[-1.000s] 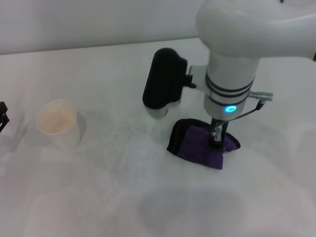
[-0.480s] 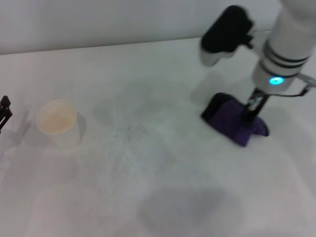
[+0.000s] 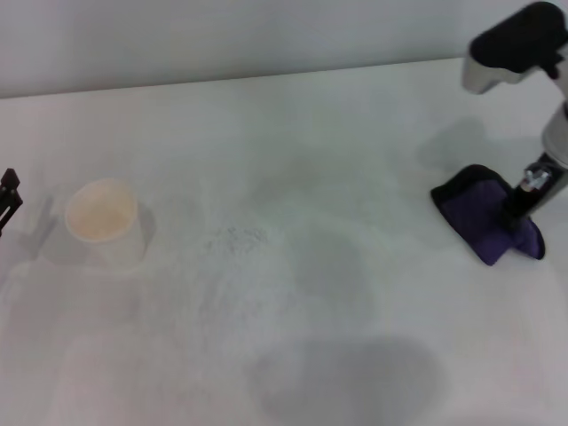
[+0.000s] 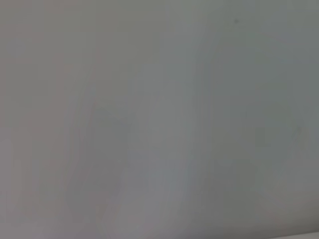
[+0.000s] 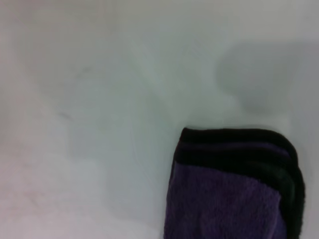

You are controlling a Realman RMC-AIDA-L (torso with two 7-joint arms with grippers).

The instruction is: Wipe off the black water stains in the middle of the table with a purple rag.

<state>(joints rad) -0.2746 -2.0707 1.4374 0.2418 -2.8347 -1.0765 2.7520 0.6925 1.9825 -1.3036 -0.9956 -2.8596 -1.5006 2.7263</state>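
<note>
The purple rag (image 3: 482, 220) with black edging lies on the white table (image 3: 293, 160) at the far right. My right gripper (image 3: 524, 206) is shut on the purple rag and holds its right side against the tabletop. The rag also shows in the right wrist view (image 5: 234, 191), on bare white table (image 5: 99, 99). No black blot shows on the table; only faint grey speckles (image 3: 235, 238) lie near the middle. My left gripper (image 3: 7, 200) is parked at the far left edge, only partly in view. The left wrist view shows only a plain blurred surface.
A white paper cup (image 3: 103, 222) stands upright at the left, close to the left gripper. Broad soft shadows lie on the front middle of the table (image 3: 346, 377).
My right arm has swept from the middle of the table to the far right, dragging the purple rag with it. The cup and the left arm have not moved.
</note>
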